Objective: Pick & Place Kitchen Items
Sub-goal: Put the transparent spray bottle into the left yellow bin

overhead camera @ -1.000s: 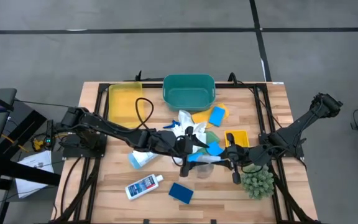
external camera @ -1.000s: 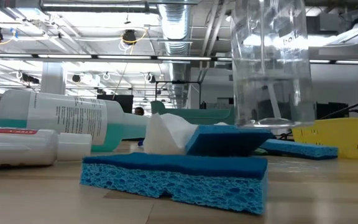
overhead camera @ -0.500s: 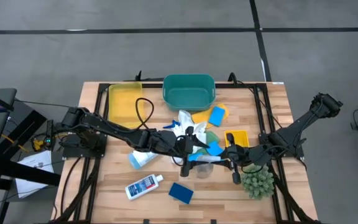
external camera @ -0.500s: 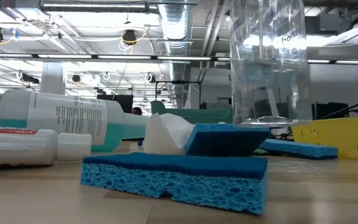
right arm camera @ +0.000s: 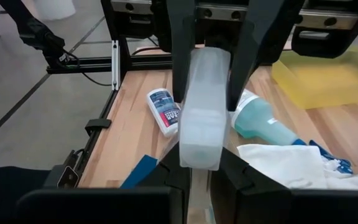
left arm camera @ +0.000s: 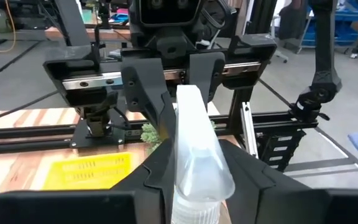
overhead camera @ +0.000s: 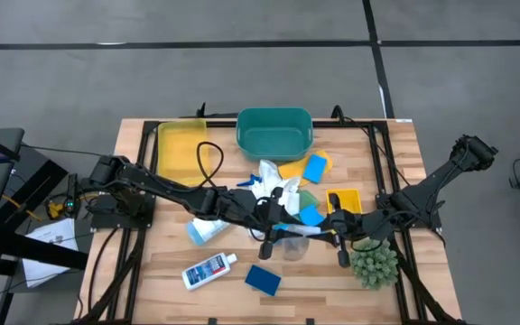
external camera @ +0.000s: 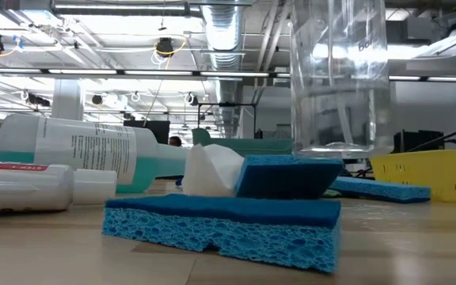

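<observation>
Both arms meet near the middle of the counter (overhead camera: 152,271). The clear bottle (overhead camera: 294,242) hangs well above the wood, a little toward 6 o'clock from the middle. The right gripper (right arm camera: 201,177) has its jaws shut tight on one end of it. The left gripper (left arm camera: 197,165) has its jaws pressed on the other end, at the neck. A dark blue sponge (external camera: 220,222) lies at 6 o'clock. The white bottle (overhead camera: 208,269) lies at 7 o'clock. The spray bottle (overhead camera: 208,229) lies at 8 o'clock. The basin (overhead camera: 274,131) sits at 12 o'clock.
</observation>
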`<move>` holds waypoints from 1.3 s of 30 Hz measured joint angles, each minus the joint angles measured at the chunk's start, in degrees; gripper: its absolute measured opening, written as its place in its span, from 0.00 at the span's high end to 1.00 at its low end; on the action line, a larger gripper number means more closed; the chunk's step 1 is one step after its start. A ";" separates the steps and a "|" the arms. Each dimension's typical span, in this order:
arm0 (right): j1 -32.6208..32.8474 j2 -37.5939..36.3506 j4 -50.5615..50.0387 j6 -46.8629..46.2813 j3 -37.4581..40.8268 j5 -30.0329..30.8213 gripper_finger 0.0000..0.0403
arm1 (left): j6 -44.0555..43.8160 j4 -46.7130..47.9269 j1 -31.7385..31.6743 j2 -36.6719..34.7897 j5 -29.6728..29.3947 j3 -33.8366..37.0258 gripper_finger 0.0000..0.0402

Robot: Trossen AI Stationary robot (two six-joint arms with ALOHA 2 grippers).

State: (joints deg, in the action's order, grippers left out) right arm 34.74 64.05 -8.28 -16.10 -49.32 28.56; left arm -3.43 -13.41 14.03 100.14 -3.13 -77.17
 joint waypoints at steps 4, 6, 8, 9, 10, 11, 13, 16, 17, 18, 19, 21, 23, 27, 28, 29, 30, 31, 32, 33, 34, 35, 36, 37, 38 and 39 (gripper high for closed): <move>0.00 0.00 0.12 -0.02 0.00 -0.04 0.92 | -0.34 -0.07 -0.23 0.00 -0.01 0.00 0.78; 0.00 0.00 0.14 -0.02 0.00 -0.10 0.92 | -0.34 -0.25 -0.23 0.00 -0.01 0.00 0.78; 0.00 0.00 0.18 0.00 0.00 -0.17 0.91 | -0.34 -0.34 -0.23 0.00 -0.01 0.00 0.78; 0.05 0.00 0.18 0.00 0.00 -0.17 0.90 | -0.34 -0.38 -0.23 0.00 -0.01 0.00 0.78; 0.11 0.00 0.22 0.02 0.00 -0.17 0.89 | -0.38 -0.42 -0.23 0.00 0.00 0.00 0.78; 0.13 0.00 0.35 0.10 0.00 -0.17 0.87 | -0.55 -0.44 -0.23 0.00 0.00 0.00 0.78; 0.15 -0.03 0.90 0.23 0.00 -0.15 0.82 | -0.87 -0.28 -0.23 0.00 0.08 0.00 0.78; 0.15 -0.04 1.36 0.22 0.00 -0.20 0.71 | -0.81 -0.04 -0.23 0.02 0.03 0.02 0.78; 0.15 -0.04 1.54 0.22 0.00 -0.20 0.67 | -0.69 -0.07 -0.23 0.01 0.02 0.02 0.78; 0.15 -0.04 1.58 0.21 0.00 -0.20 0.63 | -0.68 -0.08 -0.23 0.02 -0.03 0.02 0.78; 0.15 -0.04 1.54 0.20 0.00 -0.22 0.58 | -0.66 0.00 -0.25 0.02 -0.04 0.02 0.78; 0.17 -0.02 1.28 0.20 0.00 -0.26 0.48 | -0.62 0.52 -0.27 0.01 -0.10 0.02 0.78; 0.46 -0.02 1.05 0.04 0.00 -0.15 0.39 | -0.43 1.87 -0.38 -0.31 -0.33 0.02 0.78; 1.10 -0.02 0.94 -0.46 0.00 0.27 0.27 | -0.26 6.31 -0.62 -1.53 -0.32 0.11 0.78; 1.32 -0.02 0.59 -1.07 0.00 0.47 0.26 | -0.17 7.12 -0.62 -2.19 -0.32 0.11 0.78; 1.64 -0.15 -0.05 -1.79 0.00 1.19 0.24 | -0.03 8.68 -0.64 -3.12 -0.32 0.11 0.78; 2.00 -0.37 -0.95 -2.41 0.00 1.81 0.23 | -0.03 9.61 -0.66 -3.97 -0.32 0.11 0.78; 2.36 -0.50 -1.57 -3.31 -0.02 2.76 0.23 | 0.01 10.83 -0.64 -4.91 -0.65 0.07 0.78; 2.58 -0.52 -2.37 -3.98 -0.04 3.61 0.23 | -0.01 12.39 -0.59 -5.86 -1.31 0.07 0.78; 2.93 -0.48 -3.45 -4.68 -0.04 4.54 0.22 | -0.01 13.78 -0.56 -6.93 -1.99 0.08 0.78; 3.29 -0.43 -4.10 -5.28 -0.02 4.97 0.22 | 0.01 15.60 -0.56 -7.97 -3.18 0.16 0.78; 3.66 -0.42 -4.56 -5.94 -0.02 5.35 0.22 | 0.06 16.87 -0.56 -8.90 -4.62 0.17 0.78; 4.02 -0.42 -4.81 -6.35 -0.02 5.88 0.23 | 0.05 18.32 -0.50 -10.04 -6.30 0.17 0.78; 4.39 -0.44 -4.97 -6.51 -0.02 6.24 0.23 | 0.04 20.46 -0.37 -11.31 -8.14 0.20 0.78; 4.71 -0.44 -5.12 -6.87 -0.02 6.45 0.23 | 0.04 21.82 -0.28 -12.36 -10.18 0.20 0.78; 5.02 -0.44 -5.38 -7.21 -0.02 6.65 0.23 | 0.08 22.96 -0.23 -13.37 -12.35 0.20 0.78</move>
State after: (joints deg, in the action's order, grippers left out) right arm 39.76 63.61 -13.66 -23.31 -49.34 35.20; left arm -3.35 9.55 13.80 86.76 -15.48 -76.97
